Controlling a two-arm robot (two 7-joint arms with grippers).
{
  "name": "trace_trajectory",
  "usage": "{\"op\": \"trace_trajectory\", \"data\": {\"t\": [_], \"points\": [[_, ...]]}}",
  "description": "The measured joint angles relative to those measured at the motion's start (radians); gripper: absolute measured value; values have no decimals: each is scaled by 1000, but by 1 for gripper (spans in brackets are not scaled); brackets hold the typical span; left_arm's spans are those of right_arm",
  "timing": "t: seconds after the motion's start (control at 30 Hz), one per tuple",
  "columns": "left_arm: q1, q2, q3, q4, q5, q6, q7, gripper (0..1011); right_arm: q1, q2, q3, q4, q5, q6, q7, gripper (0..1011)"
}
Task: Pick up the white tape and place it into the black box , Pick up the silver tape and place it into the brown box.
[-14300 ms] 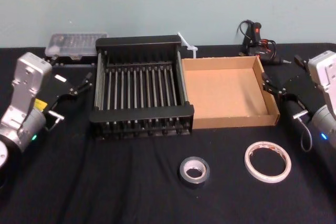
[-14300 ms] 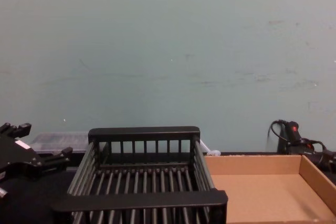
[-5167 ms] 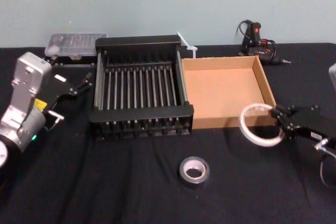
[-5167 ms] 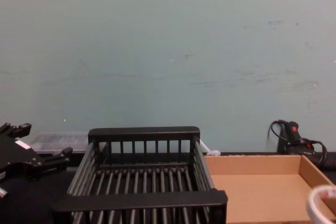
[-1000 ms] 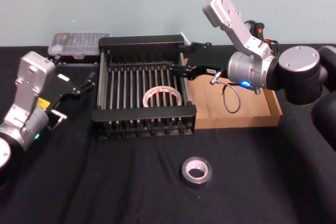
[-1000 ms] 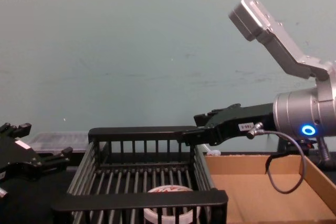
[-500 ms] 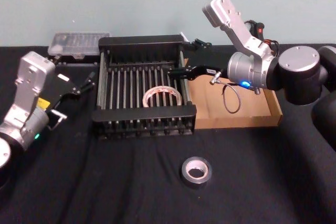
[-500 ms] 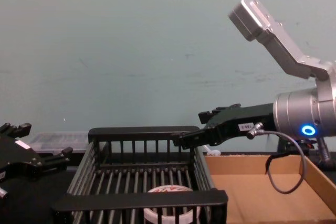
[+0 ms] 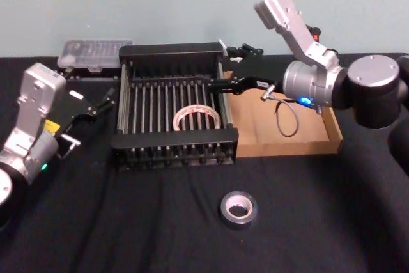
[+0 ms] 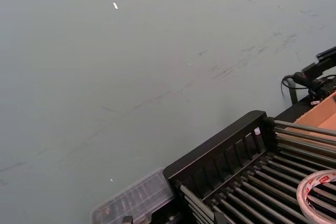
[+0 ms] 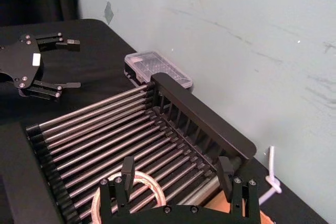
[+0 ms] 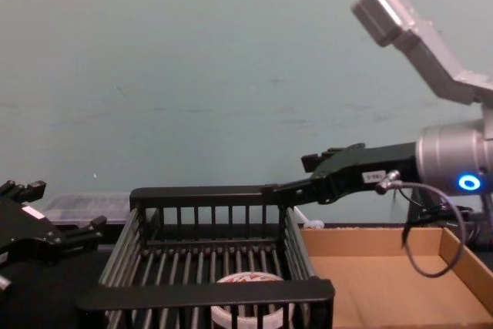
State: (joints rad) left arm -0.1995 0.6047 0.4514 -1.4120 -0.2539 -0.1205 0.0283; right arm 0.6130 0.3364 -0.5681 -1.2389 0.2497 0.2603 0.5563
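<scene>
White tape [image 9: 197, 118] lies flat inside black box [image 9: 174, 139]. Right claw [image 9: 223, 67] released, empty, above box's 3 o'clock rim. Silver tape [image 9: 238, 209] on tabletop [image 9: 128, 222], 5 o'clock of box. Left claw [image 9: 105, 99] spread, parked at 9 o'clock.

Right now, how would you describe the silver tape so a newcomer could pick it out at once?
Start at the black box and the brown box side by side on the table. On the cloth in front of them, alone, lies the silver tape: a small, thick, dark grey roll, unlike the wide white tape inside the black box.

white tape [image 9: 197, 118], black box [image 9: 174, 140], tan tray [image 9: 319, 137]
</scene>
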Motion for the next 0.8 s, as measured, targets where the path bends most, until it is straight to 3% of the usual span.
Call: {"op": "trace_trajectory", "data": {"t": [0.2,0.4,0.8], "points": [[0,0,0,0,0,0,0,1001,-42,49,23,-83,26,35,-1,1002],[0,0,0,0,0,0,0,1001,-122,133,50,-211,64,74,-4,1002],[0,0,0,0,0,0,0,1001,-252,279,68,-377,109,110,11,1002]]}}
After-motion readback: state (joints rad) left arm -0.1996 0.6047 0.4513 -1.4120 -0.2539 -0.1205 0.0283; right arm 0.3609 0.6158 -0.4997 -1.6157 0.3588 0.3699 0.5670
